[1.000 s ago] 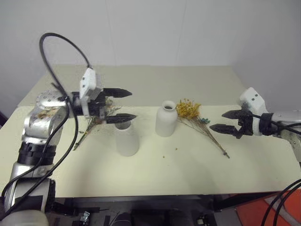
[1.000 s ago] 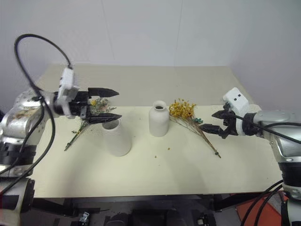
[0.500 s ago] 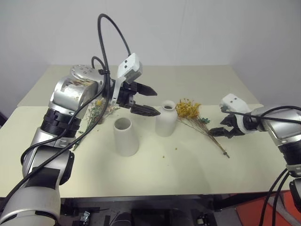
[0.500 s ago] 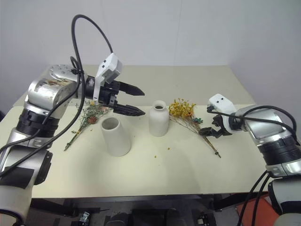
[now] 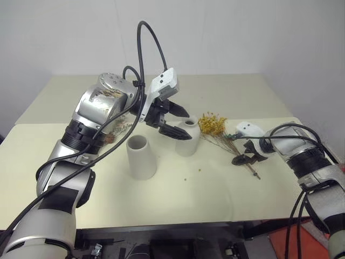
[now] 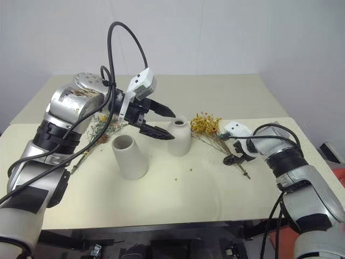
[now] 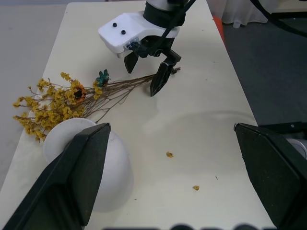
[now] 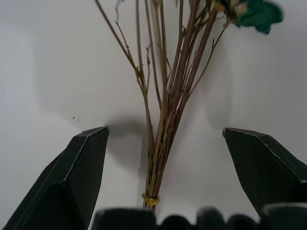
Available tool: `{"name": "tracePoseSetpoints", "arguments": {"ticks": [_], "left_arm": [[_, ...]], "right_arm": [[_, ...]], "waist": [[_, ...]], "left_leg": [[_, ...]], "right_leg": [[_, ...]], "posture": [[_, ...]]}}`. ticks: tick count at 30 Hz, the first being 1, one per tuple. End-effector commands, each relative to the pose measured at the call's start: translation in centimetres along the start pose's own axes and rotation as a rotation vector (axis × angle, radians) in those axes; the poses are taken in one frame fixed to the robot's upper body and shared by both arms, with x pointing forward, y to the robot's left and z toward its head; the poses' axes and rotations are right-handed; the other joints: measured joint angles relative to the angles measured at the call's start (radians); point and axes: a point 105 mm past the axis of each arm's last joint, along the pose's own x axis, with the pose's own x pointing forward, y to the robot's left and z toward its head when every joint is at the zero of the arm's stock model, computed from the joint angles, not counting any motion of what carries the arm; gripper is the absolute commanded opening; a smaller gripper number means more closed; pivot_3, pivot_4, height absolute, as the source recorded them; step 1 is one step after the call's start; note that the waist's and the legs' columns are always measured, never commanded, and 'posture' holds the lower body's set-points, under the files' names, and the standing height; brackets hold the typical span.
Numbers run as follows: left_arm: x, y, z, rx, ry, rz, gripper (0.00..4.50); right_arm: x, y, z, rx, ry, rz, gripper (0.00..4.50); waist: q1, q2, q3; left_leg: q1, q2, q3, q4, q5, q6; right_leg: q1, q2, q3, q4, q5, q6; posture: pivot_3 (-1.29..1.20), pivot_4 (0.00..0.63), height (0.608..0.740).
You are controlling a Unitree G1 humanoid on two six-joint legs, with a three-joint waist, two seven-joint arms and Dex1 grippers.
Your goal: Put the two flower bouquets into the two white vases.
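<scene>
My right hand has dropped to the yellow bouquet on the surface; fingers spread, stems between them, nothing gripped yet. My left hand, released and empty, has swung beside the bottle vase. Grey-green bouquet lies behind it.
</scene>
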Motion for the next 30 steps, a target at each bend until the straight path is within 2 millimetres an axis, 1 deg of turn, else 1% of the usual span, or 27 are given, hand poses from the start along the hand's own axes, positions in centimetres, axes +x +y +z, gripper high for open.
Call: {"name": "tracePoseSetpoints", "arguments": {"ticks": [1, 4, 8, 9, 10, 12, 14, 17, 19, 20, 23, 25, 26, 27, 30], "left_arm": [[-0.6, -0.3, 1.2, 0.048, -0.003, 0.013, 4.5], [-0.8, -0.4, 1.0, 0.043, 0.003, 0.019, 4.5], [-1.1, -0.4, 0.7, 0.038, 0.009, 0.031, 4.5], [-1.2, -0.4, 0.7, 0.039, 0.01, 0.034, 4.5], [-1.3, -0.4, 0.7, 0.039, 0.01, 0.036, 4.5], [-1.4, -0.4, 0.8, 0.041, 0.006, 0.043, 4.5], [-1.7, -0.3, 1.0, 0.05, -0.001, 0.059, 4.5], [-2.7, 0.0, 1.7, 0.075, -0.026, 0.095, 4.5], [-3.8, 0.3, 2.2, 0.085, -0.043, 0.129, 4.5], [-4.4, 0.5, 2.1, 0.086, -0.04, 0.149, 4.5], [-5.6, 1.0, 1.3, 0.07, -0.017, 0.197, 4.5], [-6.3, 1.4, 0.7, 0.055, -0.004, 0.225, 4.5], [-6.6, 1.5, 0.5, 0.049, -0.002, 0.235, 4.5], [-6.9, 1.6, 0.5, 0.046, -0.002, 0.247, 4.5], [-7.5, 1.7, 0.4, 0.047, 0.0, 0.266, 4.5]], "right_arm": [[-0.6, -0.8, 0.9, -0.011, -0.021, -0.026, 3.57], [-0.5, -0.8, 1.1, -0.009, -0.028, -0.02, 2.56], [-0.7, -0.7, 1.3, -0.011, -0.041, -0.016, 1.36], [-0.7, -0.7, 1.3, -0.01, -0.043, -0.016, 0.98], [-0.8, -0.7, 1.4, -0.004, -0.048, -0.017, 0.61], [-1.1, -0.9, 1.6, 0.024, -0.071, -0.026, 0.02], [-1.7, -1.5, 2.0, 0.074, -0.1, -0.06, 0.02], [-3.3, -2.5, 3.2, 0.154, -0.204, -0.115, 0.02], [-5.3, -3.2, 4.6, 0.214, -0.321, -0.154, 0.02], [-6.6, -3.6, 5.7, 0.246, -0.412, -0.177, 0.02], [-10.3, -4.0, 8.5, 0.34, -0.681, -0.204, 0.02], [-13.1, -3.3, 10.8, 0.374, -0.903, -0.201, 0.02], [-14.1, -2.9, 11.6, 0.392, -0.992, -0.188, 0.02], [-15.3, -2.0, 12.7, 0.365, -1.101, -0.184, 0.02], [-17.5, 0.1, 14.7, 0.335, -1.303, -0.144, 0.02]], "waist": [[0.0, 0.0, 0.0], [0.0, 0.0, 0.0], [0.001, 0.0, 0.0], [0.001, 0.0, 0.0], [0.001, 0.0, 0.0], [0.001, 0.0, 0.0], [0.001, 0.0, 0.0], [0.001, 0.0, 0.0], [0.0, 0.001, 0.001], [0.0, 0.001, 0.001], [-0.003, 0.002, 0.001], [-0.001, 0.002, 0.001], [-0.001, 0.002, 0.001], [0.0, 0.002, 0.001], [0.001, 0.002, 0.001]], "left_leg": [[0.0, 0.0, 0.0, 0.0, 0.0, 0.0], [0.0, 0.0, 0.0, 0.0, 0.0, 0.0], [0.0, 0.0, 0.0, 0.0, 0.0, 0.0], [0.0, 0.0, 0.0, 0.0, 0.0, 0.0], [0.0, 0.0, 0.0, 0.0, 0.0, 0.0], [0.0, 0.0, 0.0, 0.0, 0.0, 0.0], [0.0, 0.0, 0.0, 0.0, 0.0, 0.0], [0.0, 0.0, 0.0, 0.0, 0.0, 0.0], [0.0, 0.0, 0.0, 0.0, 0.0, 0.0], [-0.001, 0.0, 0.0, 0.0, 0.0, 0.0], [-0.001, 0.0, 0.0, 0.0, 0.0, 0.0], [0.0, 0.0, 0.0, 0.0, 0.0, 0.0], [0.0, 0.001, 0.0, 0.0, 0.0, 0.0], [0.0, 0.001, 0.0, 0.0, 0.0, 0.0], [-0.001, 0.0, 0.0, 0.0, 0.0, 0.0]], "right_leg": [[0.0, 0.0, 0.0, 0.0, 0.0, 0.0], [0.0, 0.0, 0.0, 0.0, 0.0, 0.0], [0.0, 0.0, 0.0, 0.0, 0.0, 0.0], [0.0, 0.0, 0.0, 0.0, 0.0, 0.0], [0.0, 0.0, 0.0, 0.0, 0.0, 0.0], [0.0, 0.0, 0.0, 0.0, 0.0, 0.0], [0.0, 0.0, 0.0, 0.0, 0.001, -0.001], [0.0, 0.0, 0.0, 0.0, 0.001, -0.002], [0.0, 0.0, 0.0, 0.001, 0.002, -0.003], [-0.001, 0.0, 0.0, 0.001, 0.002, -0.003], [-0.002, 0.0, 0.001, 0.002, 0.002, -0.003], [-0.001, 0.0, 0.0, 0.002, 0.002, -0.003], [-0.001, 0.001, 0.0, 0.002, 0.002, -0.003], [-0.001, 0.001, 0.001, 0.002, 0.002, -0.003], [-0.001, 0.0, 0.0, 0.002, 0.002, -0.003]], "posture": [[0.0, 0.15, 0.74], [0.0, 0.15, 0.74], [0.0, 0.15, 0.74], [0.0, 0.15, 0.74], [0.0, 0.15, 0.74], [0.0, 0.15, 0.74], [0.0, 0.15, 0.74], [0.0, 0.15, 0.74], [0.0, 0.15, 0.74], [0.0, 0.15, 0.74], [0.0, 0.15, 0.74], [0.0, 0.15, 0.74], [0.0, 0.15, 0.74], [0.0, 0.15, 0.74], [0.0, 0.15, 0.74]]}}
